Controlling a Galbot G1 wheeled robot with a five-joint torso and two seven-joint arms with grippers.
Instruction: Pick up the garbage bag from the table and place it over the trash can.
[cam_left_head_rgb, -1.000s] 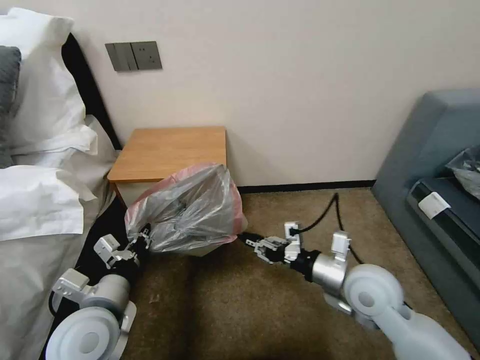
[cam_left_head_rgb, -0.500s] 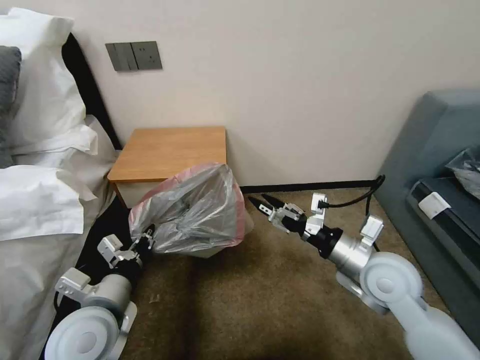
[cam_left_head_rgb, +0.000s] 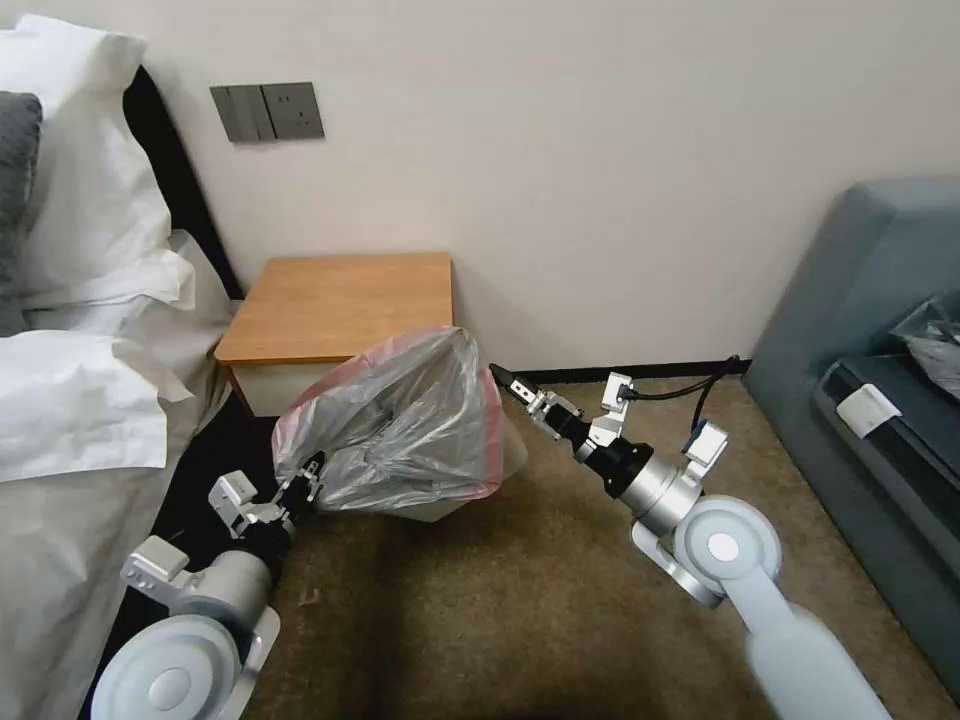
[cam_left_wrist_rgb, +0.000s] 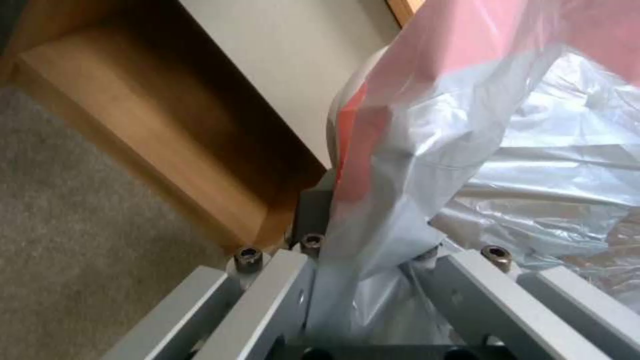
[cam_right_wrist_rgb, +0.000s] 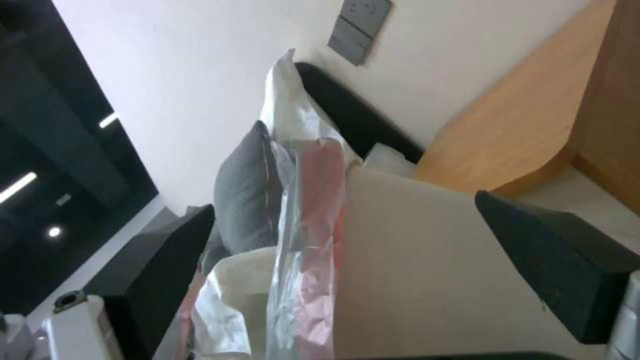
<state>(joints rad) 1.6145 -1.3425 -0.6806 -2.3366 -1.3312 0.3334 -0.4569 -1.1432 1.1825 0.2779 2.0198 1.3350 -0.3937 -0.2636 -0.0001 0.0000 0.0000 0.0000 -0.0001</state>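
The garbage bag drapes over the trash can, on the carpet beside the table. Left gripper pinches its rim; right gripper, fingers spread, straddles the opposite rim.

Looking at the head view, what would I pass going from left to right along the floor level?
Bed → left hand, shut on the garbage bag → trash can → right hand, open at the bag's far side → grey sofa.
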